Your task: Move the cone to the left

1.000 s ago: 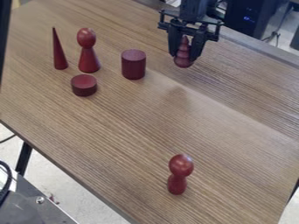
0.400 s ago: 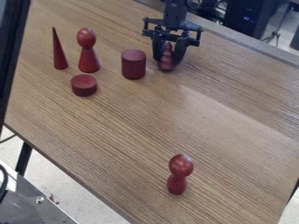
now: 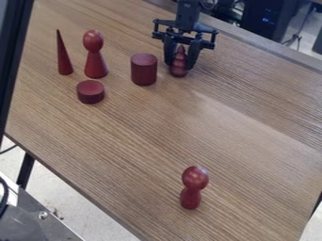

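Note:
At the top centre the black gripper (image 3: 179, 60) points down, its two fingers shut on a dark red ridged cone (image 3: 179, 70). This cone is upright, wide end down, a short way right of the red cylinder. Its base touches the table. A smooth, slender red cone (image 3: 64, 59) stands upright at the upper left, well away from the gripper.
On the wooden table (image 3: 138, 141), the cylinder (image 3: 144, 69) is the gripper's nearest neighbour. Further left are a round-headed piece (image 3: 95, 56) and a low disc (image 3: 91, 92). Another round-headed piece (image 3: 192, 186) stands near the front. A dark post (image 3: 14, 61) edges the left side.
The gripper has moved left and slightly down, carrying the ridged cone closer to the cylinder. Over the last half second it has barely moved. The dark post at the left shows more.

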